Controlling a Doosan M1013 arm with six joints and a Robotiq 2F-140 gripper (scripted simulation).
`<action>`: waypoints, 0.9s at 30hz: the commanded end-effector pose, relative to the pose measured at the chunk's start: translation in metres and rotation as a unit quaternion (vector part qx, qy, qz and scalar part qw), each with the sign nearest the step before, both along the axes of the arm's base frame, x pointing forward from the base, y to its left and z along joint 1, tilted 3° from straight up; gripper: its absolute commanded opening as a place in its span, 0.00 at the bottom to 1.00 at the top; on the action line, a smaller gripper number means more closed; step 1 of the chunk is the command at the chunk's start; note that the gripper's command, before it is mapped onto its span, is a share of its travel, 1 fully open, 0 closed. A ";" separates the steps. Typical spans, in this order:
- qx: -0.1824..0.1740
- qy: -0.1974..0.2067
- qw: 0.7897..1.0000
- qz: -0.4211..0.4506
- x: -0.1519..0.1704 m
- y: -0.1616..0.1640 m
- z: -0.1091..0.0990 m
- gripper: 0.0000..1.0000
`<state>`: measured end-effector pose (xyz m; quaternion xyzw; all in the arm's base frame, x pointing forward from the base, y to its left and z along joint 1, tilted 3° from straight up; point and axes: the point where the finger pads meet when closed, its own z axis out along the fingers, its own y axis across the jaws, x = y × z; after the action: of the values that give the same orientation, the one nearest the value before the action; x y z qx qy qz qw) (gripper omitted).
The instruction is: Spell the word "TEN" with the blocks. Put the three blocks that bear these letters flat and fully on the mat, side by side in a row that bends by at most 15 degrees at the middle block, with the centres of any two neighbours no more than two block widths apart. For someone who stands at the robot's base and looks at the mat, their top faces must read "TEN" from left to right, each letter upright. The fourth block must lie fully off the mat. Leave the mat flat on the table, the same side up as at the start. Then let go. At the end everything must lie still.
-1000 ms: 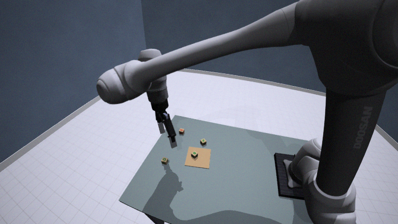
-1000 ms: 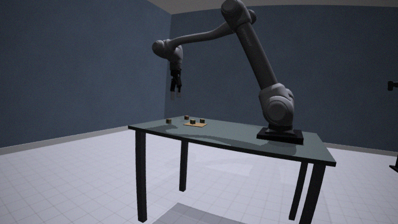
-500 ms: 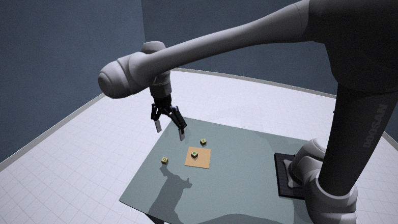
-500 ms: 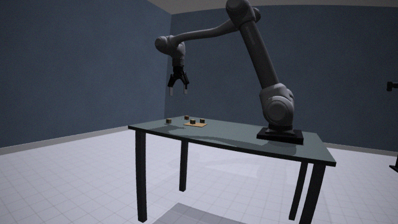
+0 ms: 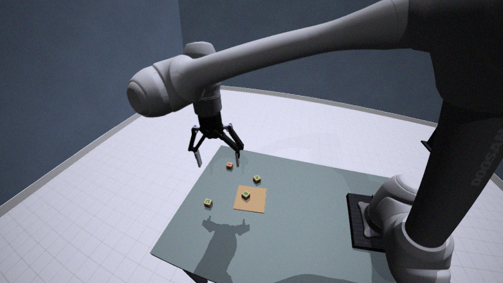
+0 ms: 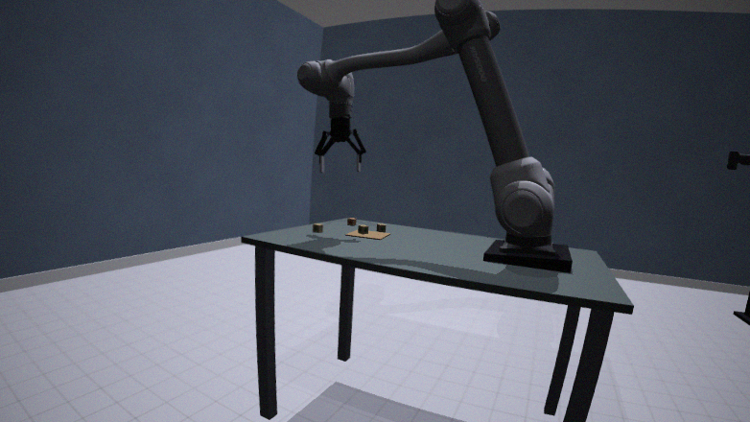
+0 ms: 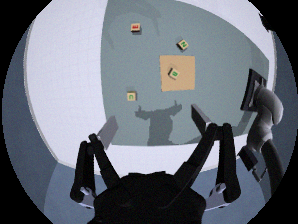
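Note:
A tan mat point(image 5: 249, 199) lies on the grey-green table, and it also shows in the wrist view point(image 7: 178, 72). One block with a green letter point(image 5: 245, 194) sits on the mat. A second green-lettered block point(image 5: 256, 179) lies off the mat just beyond it. A third green-lettered block point(image 5: 208, 202) lies off the mat on the side towards the table edge. A block with a red letter point(image 5: 229, 165) lies farther off, near the far corner. The letters are small and hard to read. My gripper point(image 5: 218, 158) hangs high above the table's far end, open and empty.
The robot's base point(image 5: 365, 225) stands on a black plate at the other end of the table. The table's edges are close to the outer blocks. The gripper's shadow point(image 5: 224, 228) falls on the table near the mat.

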<state>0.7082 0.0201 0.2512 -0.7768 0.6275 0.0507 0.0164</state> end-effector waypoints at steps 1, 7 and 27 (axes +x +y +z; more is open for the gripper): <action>0.001 -0.004 0.998 0.069 -0.011 -0.001 0.006 1.00; -0.001 -0.016 0.986 0.165 -0.018 -0.004 0.017 1.00; -0.009 -0.043 0.887 0.460 -0.042 -0.014 0.050 1.00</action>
<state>0.6762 0.0068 0.2976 -0.9678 0.2511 0.0115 0.0134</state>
